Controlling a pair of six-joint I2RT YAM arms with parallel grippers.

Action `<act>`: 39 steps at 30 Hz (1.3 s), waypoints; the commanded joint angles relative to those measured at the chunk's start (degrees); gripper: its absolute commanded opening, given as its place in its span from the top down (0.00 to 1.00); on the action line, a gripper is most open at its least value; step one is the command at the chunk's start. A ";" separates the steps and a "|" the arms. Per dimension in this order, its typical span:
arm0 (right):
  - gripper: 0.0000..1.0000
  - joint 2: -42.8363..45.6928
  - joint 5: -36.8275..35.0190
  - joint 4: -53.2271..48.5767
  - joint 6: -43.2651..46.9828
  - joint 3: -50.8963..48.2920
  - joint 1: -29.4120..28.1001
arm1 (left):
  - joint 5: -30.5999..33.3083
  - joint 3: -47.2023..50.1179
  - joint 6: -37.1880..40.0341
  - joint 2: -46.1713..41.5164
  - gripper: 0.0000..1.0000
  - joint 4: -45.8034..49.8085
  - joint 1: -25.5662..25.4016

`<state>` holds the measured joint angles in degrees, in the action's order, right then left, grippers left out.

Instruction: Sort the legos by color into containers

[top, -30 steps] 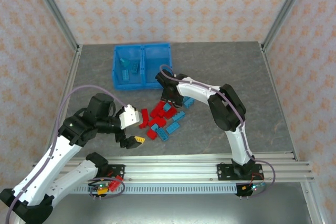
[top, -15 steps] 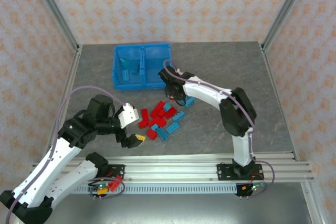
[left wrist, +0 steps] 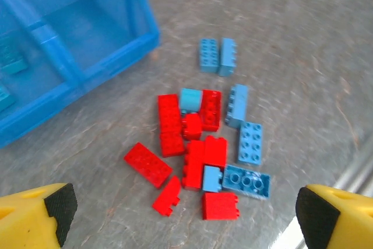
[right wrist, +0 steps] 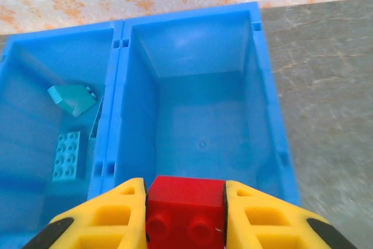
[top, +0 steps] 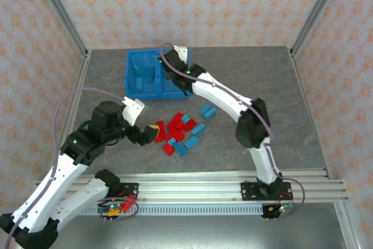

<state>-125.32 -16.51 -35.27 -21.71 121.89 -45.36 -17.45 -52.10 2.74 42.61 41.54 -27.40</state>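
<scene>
The right gripper is clamped on a red brick, its yellow fingers pressed flat against the brick's two sides and the studs turned toward the wrist camera. It hangs over the near edge of the blue bin, above the right compartment, whose floor is plain blue plastic. Across the middle wall, the left compartment holds a light-blue brick lying flat with its studs up, and a teal piece lying tilted farther back. The left gripper hovers low over the grey table with its jaws spread wide and free, one tip at each lower corner of the left wrist view. Just ahead of it lies the pile of legos: red bricks bunched in the middle, some touching or overlapping, with light-blue ones mostly along the right side. A pair of light-blue bricks lies side by side and touching, a little apart from the pile on its far side. One corner of the bin stands near the pile, on the table.
</scene>
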 commanded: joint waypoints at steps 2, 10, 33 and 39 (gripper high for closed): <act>0.71 -11.08 1.38 -8.14 4.73 13.13 2.44 | 14.24 -1.65 -14.05 3.36 0.00 -0.98 -0.33; 0.61 -18.98 11.16 -7.81 1.15 19.09 4.41 | 24.54 1.49 -27.70 5.91 0.00 -1.65 -0.33; 0.31 35.64 23.52 -10.76 5.86 -23.43 4.32 | 15.21 8.65 -52.84 27.12 0.11 -18.91 -0.66; 0.22 56.40 24.42 -17.09 7.01 -44.82 4.32 | 15.91 5.30 -52.39 38.39 0.22 -20.53 -1.25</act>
<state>-71.29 6.11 -46.00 -15.97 84.77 -40.84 -1.76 -44.10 -48.58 77.32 23.75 -28.14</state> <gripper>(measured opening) 0.769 0.803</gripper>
